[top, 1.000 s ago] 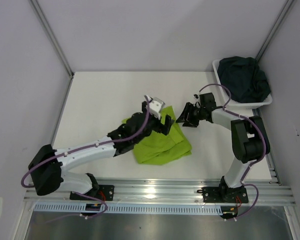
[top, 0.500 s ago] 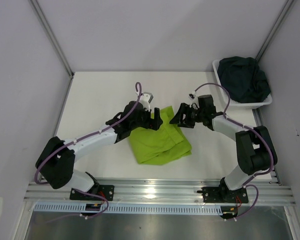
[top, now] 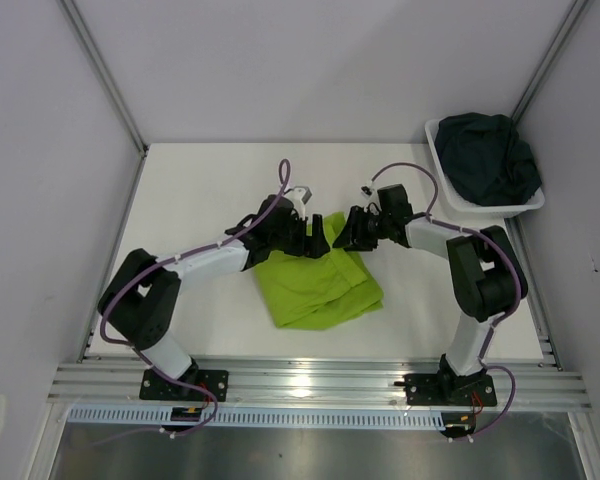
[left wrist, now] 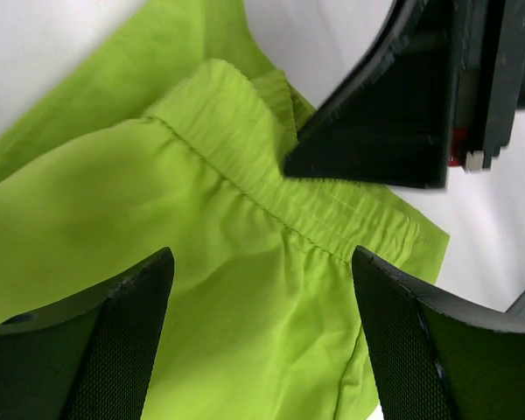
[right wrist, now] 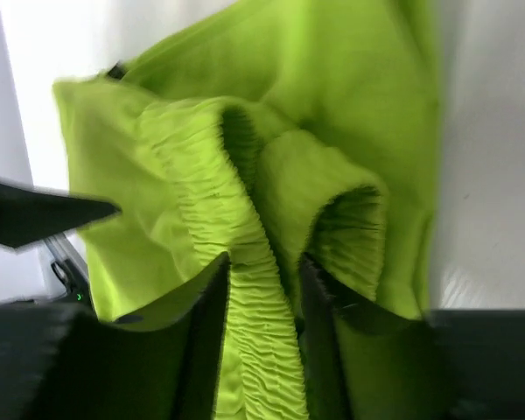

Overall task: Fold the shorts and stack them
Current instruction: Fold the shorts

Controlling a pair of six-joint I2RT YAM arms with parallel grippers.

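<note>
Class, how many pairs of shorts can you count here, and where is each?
2. The green shorts lie on the table, near its middle; the dark shorts are bunched in the basket at the far right corner. Others could be hidden beneath those.

near shorts [top: 320, 285] on table [top: 200, 190] centre | far shorts [top: 490, 160] in basket [top: 433, 140], far-right corner

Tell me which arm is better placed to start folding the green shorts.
Right: the right gripper is partly open just over the waistband of the green shorts, while the left gripper hangs open above the fabric, gripping nothing.
</note>
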